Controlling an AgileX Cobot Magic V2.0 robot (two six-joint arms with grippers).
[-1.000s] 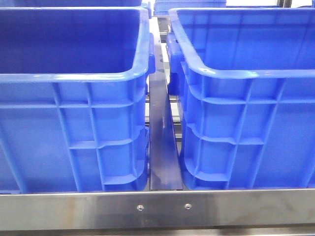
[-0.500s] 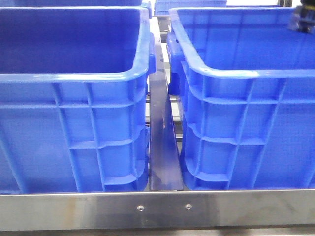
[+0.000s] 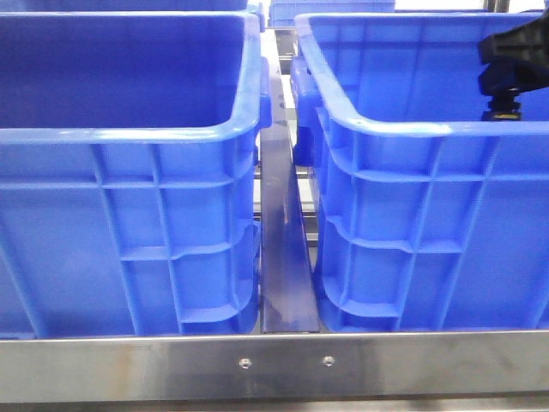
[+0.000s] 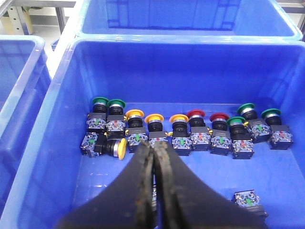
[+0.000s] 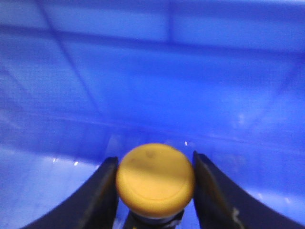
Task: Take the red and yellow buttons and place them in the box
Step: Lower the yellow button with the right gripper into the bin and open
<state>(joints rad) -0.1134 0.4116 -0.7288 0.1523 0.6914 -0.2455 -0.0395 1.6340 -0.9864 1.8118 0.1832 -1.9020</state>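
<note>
One yellow button [image 5: 155, 179] sits clamped between the right end effector [image 5: 155, 191] fingers, over the right crate [image 3: 412, 129] at roughly 2 o'clock in the front view. Left end effector [image 4: 153, 157] is pinched closed, empty, above the row of buttons [image 4: 183, 129] in the supply crate [image 4: 57, 157]. Judgement: rigid, light plastic with a smooth domed cap, likely slippery; grip the squarer body under the cap. Held button's body is hidden; right crate floor is blurred and its contents unreadable.
</note>
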